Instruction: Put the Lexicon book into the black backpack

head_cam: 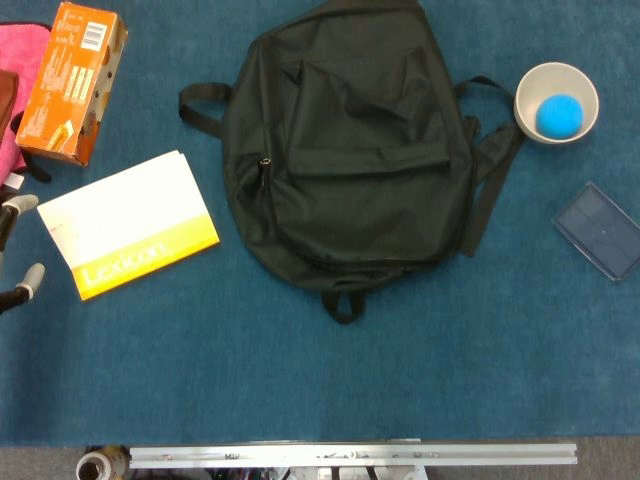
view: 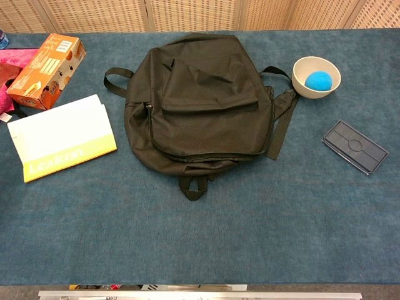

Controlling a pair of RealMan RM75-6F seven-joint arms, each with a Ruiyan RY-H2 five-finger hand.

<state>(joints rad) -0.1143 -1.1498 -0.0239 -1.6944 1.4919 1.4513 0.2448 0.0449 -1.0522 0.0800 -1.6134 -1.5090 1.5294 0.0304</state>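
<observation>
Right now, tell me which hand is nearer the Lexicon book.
Left. The left hand sits at the head view's left edge, just beside the Lexicon book, not touching it. The right hand shows in neither view.

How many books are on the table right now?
1. The Lexicon book lies flat on the blue table, left of the black backpack and just below the orange box. Nothing shows what the closed backpack holds.
</observation>
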